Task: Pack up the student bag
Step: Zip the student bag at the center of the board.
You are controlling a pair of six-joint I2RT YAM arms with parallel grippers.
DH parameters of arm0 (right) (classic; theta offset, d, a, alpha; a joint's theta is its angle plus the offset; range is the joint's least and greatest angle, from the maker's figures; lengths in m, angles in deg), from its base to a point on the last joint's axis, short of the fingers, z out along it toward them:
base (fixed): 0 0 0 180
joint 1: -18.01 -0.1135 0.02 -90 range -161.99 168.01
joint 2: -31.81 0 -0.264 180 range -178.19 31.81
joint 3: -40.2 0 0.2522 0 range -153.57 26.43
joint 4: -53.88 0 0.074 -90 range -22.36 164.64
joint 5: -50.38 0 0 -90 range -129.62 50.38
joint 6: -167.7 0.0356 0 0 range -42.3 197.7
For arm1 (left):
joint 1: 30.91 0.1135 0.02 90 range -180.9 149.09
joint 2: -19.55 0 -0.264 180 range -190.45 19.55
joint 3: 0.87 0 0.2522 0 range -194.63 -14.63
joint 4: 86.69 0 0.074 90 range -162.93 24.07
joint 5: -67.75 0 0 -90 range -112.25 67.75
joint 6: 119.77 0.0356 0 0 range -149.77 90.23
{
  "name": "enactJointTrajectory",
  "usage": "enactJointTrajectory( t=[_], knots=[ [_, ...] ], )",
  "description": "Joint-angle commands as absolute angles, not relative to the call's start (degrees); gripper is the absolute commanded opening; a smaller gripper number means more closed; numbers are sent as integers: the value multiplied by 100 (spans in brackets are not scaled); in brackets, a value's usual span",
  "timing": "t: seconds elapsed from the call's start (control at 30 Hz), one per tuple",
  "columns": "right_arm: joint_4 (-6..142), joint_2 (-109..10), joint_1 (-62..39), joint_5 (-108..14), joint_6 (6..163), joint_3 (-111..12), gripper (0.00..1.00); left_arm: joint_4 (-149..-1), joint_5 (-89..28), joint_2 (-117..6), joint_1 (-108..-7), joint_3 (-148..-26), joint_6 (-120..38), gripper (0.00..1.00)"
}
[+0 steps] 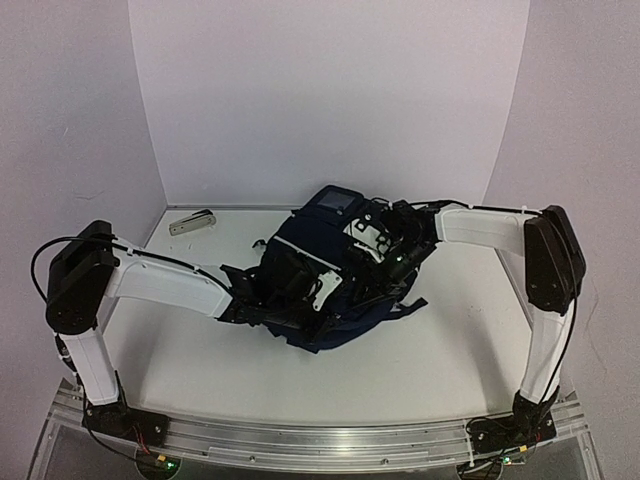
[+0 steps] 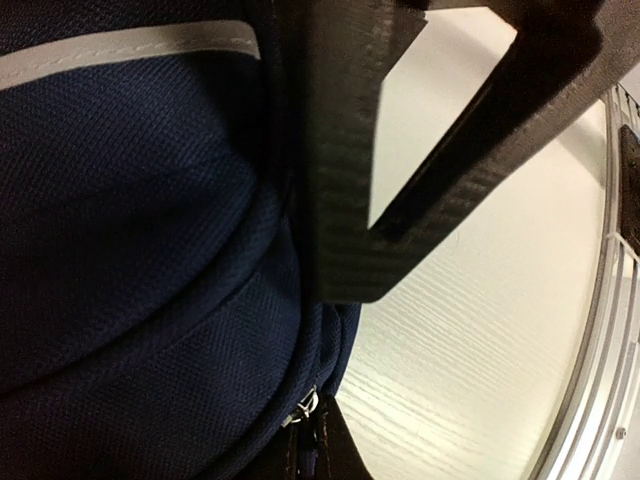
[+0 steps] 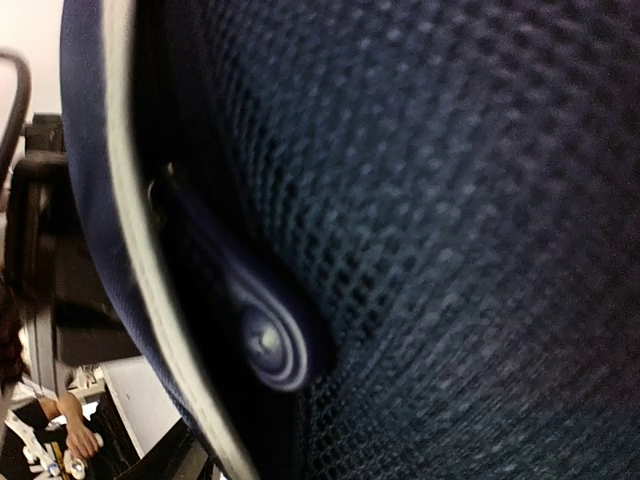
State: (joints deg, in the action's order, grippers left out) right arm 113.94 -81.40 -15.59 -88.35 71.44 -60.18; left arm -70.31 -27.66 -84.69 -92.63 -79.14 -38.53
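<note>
Showing the packing at what we judge an unfinished stage: the large dark navy fabric backpack with black straps and pale zip lines lies slumped at the middle of the white table, with both arms reaching onto it, one from each side. No view shows the inside of the backpack, so we cannot say what it already contains. A small flat grey oblong object lies on the table near the back left corner, well apart from the backpack. We take it for an item not yet packed, though it is too small to identify.

At the left pincer, the two black fingers are pressed together at their tips. Only table shows through the gap behind them, and they hold the backpack's zip pull. The broader finger lies flat against the navy side of the backpack, just beside the end of a pale zip line.

We find the right pincer on the upper right part of the backpack. Its wrist camera is filled by dark mesh fabric, a pale piped edge and a rounded navy tab. We cannot tell how far its fingers stand apart, nor whether they grip anything.
</note>
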Motion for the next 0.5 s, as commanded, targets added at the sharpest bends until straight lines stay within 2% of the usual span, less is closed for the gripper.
enactJointTrajectory(
  t=[0.0,0.23,0.47],
  knots=[
    [10470,-8247,-1677,-9313,7328,-6506,59,-8203,-2424,-8546,-9504,-8185,-4472,1],
    [10464,-7796,-1662,-9089,7210,-6122,62,-8757,-2048,-8532,-9550,-8127,-4829,19],
    [10464,-7065,-1448,-8792,7041,-5444,67,-8793,-2806,-8578,-9556,-8131,-4818,33]
  ],
)
